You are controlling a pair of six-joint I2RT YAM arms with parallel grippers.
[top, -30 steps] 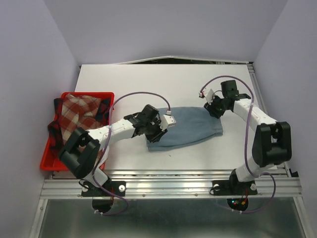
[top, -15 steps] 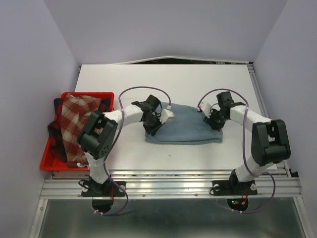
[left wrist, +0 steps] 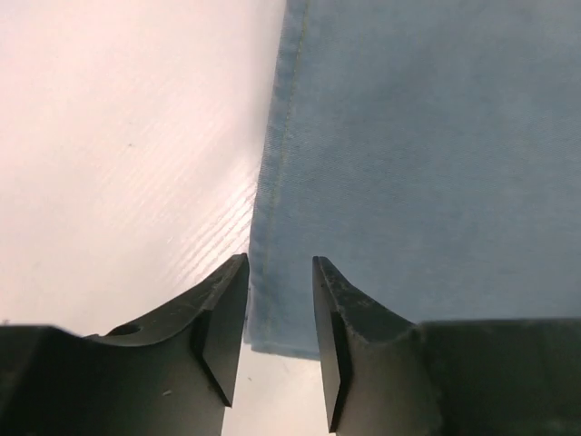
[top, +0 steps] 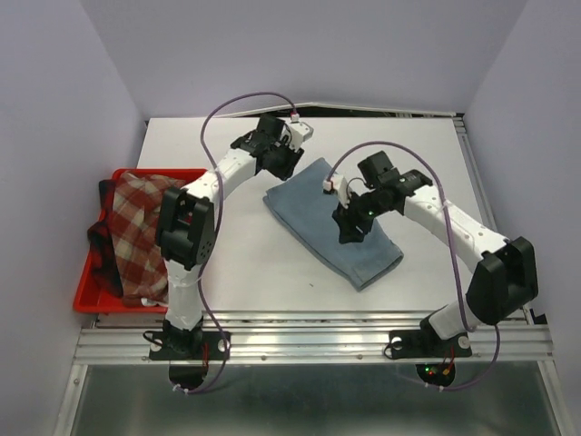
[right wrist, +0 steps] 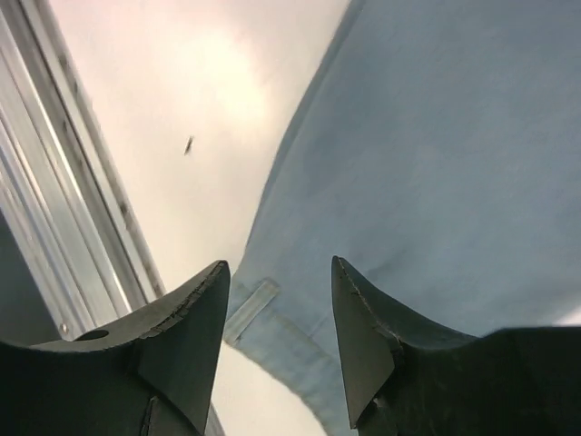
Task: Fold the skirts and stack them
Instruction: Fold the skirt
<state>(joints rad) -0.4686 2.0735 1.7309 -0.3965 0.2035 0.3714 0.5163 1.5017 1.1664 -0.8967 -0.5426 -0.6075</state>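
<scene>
Top external view: blue skirt [top: 331,222] lies flat and diagonal on the table [top: 418,154], left gripper [top: 289,160] at its far-left corner with fingers slightly apart, right gripper [top: 350,232] over its middle with fingers wider apart, neither clamping cloth; check skirt [top: 136,213] fills the red tray [top: 89,298] at left.

Right pincer [right wrist: 279,272], parted, over light blue skirt [right wrist: 436,163] with small tab [right wrist: 251,310]; white tabletop [right wrist: 172,82], dark speck [right wrist: 189,144]; metal rail [right wrist: 64,209] at left

Red plastic tray [top: 182,173] at the left edge of the white table [top: 236,263]
</scene>
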